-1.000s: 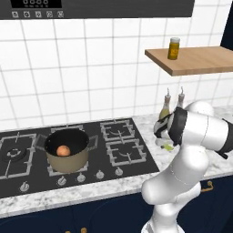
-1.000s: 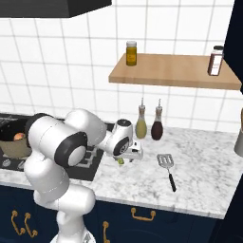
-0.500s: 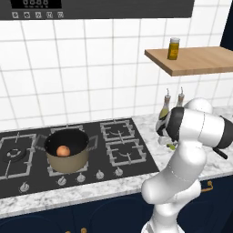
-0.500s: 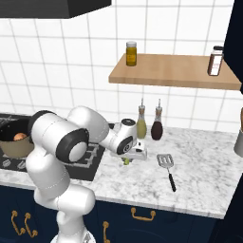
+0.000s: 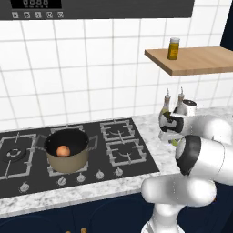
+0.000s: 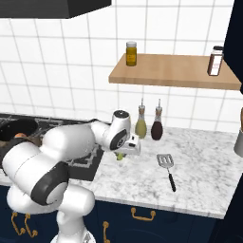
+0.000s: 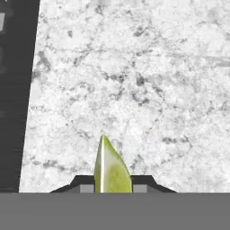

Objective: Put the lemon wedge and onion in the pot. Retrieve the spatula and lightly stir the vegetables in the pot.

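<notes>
One marble counter [image 6: 199, 161] runs right of the black hob [image 5: 123, 150], with a wooden shelf [image 6: 175, 71] fixed to the tiled wall above it. The tan pot [image 5: 67, 150] stands on a middle burner of the hob, upright, and the orange-brown onion [image 5: 63, 150] lies inside it on the black floor. In the right base view only the dark rim of the pot [image 6: 16, 130] and a sliver of the onion [image 6: 19, 135] show at the far left.

The spatula [image 6: 168, 170] lies flat on the counter, grey slotted head toward the wall, black handle toward the front edge, well apart from the arm. Two bottles, one yellow-green [image 6: 141, 124] and one dark [image 6: 157, 126], stand against the wall behind the gripper.

The gripper [image 6: 121, 154] points down over the counter just right of the hob edge. Its fingers are closed on the lemon wedge [image 7: 111, 170], which stands pinched between the two dark tips, pointed end outward, clear of the marble. The wedge shows as a small green spot under the hand [image 6: 120, 156] and beside the forearm [image 5: 174, 142].
</notes>
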Robot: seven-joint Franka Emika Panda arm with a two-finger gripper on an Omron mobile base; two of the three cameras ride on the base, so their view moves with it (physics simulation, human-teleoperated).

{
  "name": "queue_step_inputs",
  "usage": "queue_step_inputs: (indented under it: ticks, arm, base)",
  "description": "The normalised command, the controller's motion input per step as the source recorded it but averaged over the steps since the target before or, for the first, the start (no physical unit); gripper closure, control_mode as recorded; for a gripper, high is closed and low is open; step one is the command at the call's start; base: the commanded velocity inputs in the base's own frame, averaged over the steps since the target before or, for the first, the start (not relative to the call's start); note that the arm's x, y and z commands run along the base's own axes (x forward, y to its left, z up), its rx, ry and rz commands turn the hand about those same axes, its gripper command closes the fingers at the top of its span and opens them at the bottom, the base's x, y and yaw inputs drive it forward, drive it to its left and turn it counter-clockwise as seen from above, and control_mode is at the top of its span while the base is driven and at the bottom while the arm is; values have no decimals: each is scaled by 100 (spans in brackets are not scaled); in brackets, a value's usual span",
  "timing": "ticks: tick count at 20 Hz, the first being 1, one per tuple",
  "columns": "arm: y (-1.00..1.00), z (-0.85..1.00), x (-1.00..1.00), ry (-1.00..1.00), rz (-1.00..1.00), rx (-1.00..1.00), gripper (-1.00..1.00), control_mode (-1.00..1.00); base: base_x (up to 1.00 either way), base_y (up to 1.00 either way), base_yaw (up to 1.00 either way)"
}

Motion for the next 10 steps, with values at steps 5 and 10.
queue_step_inputs:
  ticks: [5,10]
  arm:
    - [63,100,-39,0,0,5,100,-100]
    - [88,96,-21,0,1,0,100,-100]
  base:
    - [0,0,0]
    - [0,0,0]
